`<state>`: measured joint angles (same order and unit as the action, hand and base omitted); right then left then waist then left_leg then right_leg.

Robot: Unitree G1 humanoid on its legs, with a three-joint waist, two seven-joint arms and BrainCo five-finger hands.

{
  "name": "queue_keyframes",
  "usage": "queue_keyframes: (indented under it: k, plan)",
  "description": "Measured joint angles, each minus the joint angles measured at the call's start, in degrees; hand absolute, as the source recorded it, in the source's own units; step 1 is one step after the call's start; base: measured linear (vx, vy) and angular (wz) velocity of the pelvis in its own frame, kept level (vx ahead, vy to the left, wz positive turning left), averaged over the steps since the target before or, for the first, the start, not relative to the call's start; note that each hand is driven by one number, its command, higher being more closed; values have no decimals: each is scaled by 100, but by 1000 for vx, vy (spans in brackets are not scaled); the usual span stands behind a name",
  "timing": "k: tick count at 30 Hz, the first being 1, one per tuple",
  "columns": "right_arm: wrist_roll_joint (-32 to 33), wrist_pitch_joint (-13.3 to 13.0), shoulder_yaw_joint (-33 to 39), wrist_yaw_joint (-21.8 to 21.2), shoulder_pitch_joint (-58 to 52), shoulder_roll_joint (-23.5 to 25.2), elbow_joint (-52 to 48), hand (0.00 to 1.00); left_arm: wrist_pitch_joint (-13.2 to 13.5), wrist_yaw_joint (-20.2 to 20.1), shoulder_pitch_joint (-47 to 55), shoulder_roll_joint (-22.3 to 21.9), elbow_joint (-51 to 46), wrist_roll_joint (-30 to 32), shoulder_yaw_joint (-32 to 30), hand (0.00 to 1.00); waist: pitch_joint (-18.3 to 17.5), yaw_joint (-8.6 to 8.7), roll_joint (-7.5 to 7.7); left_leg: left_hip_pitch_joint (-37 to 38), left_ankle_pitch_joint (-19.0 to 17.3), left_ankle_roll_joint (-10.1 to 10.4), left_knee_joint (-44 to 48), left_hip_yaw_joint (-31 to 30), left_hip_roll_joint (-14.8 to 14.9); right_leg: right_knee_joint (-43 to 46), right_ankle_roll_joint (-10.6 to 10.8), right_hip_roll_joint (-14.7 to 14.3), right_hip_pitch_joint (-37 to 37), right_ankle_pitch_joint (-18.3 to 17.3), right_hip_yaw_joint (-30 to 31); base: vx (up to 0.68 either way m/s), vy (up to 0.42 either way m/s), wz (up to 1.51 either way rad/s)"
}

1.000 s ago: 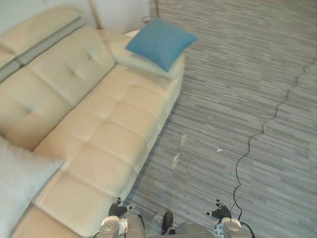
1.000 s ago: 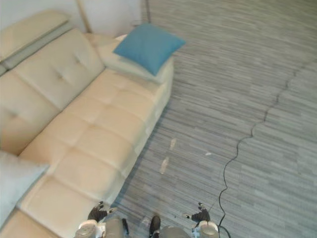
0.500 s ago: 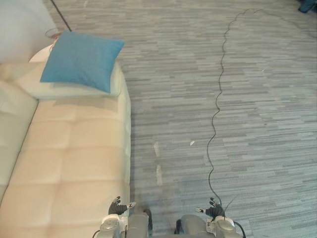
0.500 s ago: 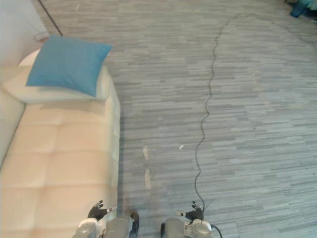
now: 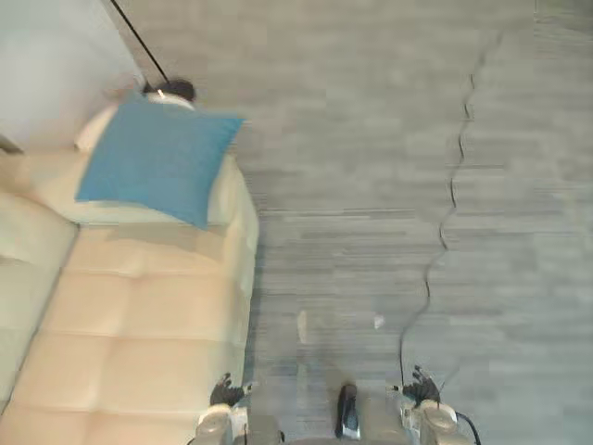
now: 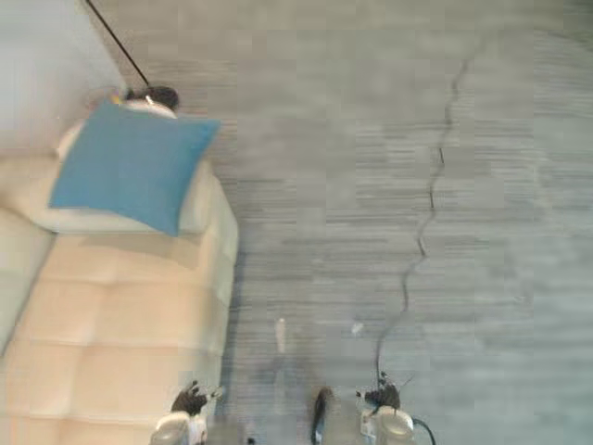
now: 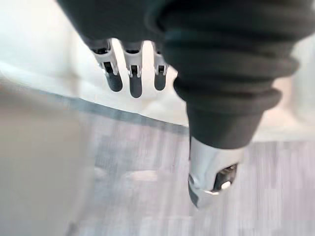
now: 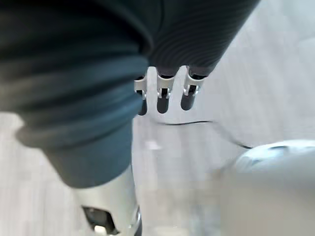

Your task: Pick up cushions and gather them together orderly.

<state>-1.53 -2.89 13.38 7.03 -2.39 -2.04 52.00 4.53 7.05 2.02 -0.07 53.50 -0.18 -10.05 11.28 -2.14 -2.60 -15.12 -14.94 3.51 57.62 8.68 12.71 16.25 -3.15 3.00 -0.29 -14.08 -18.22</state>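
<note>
A blue cushion point(image 5: 157, 159) lies far left, propped on the end of a cream sofa point(image 5: 139, 324) – it looks soft and light, best gripped along one edge – while the left hand point(image 5: 225, 393) and right hand point(image 5: 422, 387) hang near, fingers point(image 7: 135, 83) straight, holding nothing.

On my left wrist feed: left hand point(image 7: 221, 69) under dark ribbed cover, matte, bulging folds. Its fingers point(image 7: 135, 81) silver, rounded dark tips, small hinge gaps. Its thumb point(image 7: 211, 172) silver, thick, dark recess near end. I read right hand point(image 8: 74, 103) the same: dark ribbed cover, silver fingers point(image 8: 163, 96) with dark tips, silver thumb point(image 8: 110, 209).
</note>
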Motion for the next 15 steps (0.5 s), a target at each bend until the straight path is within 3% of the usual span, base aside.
queue_keyframes:
  k: [2,3,4,5,6,8,10,11,12,13,14,15]
  plan:
    - [40,-2,12,2,32,90,27,0,33,-4,-28,63,-105,0,5,0,71,-78,157,-422,-166,-74,-531,319,-194,-385,2,81,431,1,-61,422,-85,20]
    - [40,-1,91,7,61,92,70,0,26,-3,-50,96,-106,0,100,0,69,-140,175,-638,-137,-83,-1689,451,-464,-598,19,112,684,-8,-60,438,-39,-1]
    - [39,1,120,12,92,96,80,0,25,-4,-49,113,-101,2,120,0,68,-158,171,-700,-9,-83,-2263,461,-589,-674,68,125,783,-36,-48,546,23,-20]
    - [38,3,124,23,155,88,84,0,27,-5,-45,126,-83,-21,113,0,61,-168,161,-771,404,-68,-3283,421,-774,-795,205,123,953,-120,10,500,108,-44]
    - [27,3,120,34,167,37,157,0,34,-12,-45,114,-43,-45,117,0,49,-222,146,-699,1451,-255,-3952,262,-936,-989,334,33,1179,-187,203,622,146,-49]
    - [9,10,67,21,265,138,313,0,32,-33,-132,219,41,6,158,0,-76,-198,424,-600,1294,-503,-4032,319,-1133,-1027,465,259,1149,-13,442,585,148,-24]
    - [-87,9,51,21,254,148,319,0,24,-93,-131,344,124,-11,145,0,-117,-174,497,-612,883,-598,-3592,386,-1089,-219,512,341,897,90,873,602,182,-6]
    - [-88,12,51,21,260,138,327,0,20,-81,-126,347,154,-9,110,0,-117,-177,503,-449,653,-597,-3496,436,-1062,523,664,394,657,171,1087,529,150,-30]
    - [-114,4,-58,7,292,134,341,0,1,-78,-119,372,238,-7,118,0,-118,-166,502,6,383,-589,-3577,489,-1051,1939,1550,519,201,472,1224,510,129,-31]
    - [-129,1,-102,-2,296,135,344,0,-24,-78,-111,393,276,-7,123,0,-112,-152,492,152,312,-586,-3614,493,-1045,2353,1691,542,85,444,1252,391,73,-24]
    - [-166,1,-183,-27,290,143,351,0,-28,-78,-54,435,340,-10,159,0,-113,-137,493,490,220,-577,-3699,495,-1059,3047,1611,616,-158,314,1175,366,34,-2]
    - [-251,2,-233,-38,276,137,352,0,-26,-76,-14,471,339,-11,253,0,-117,-118,486,833,203,-582,-3876,473,-1072,3467,1275,704,-402,111,932,523,1,12]
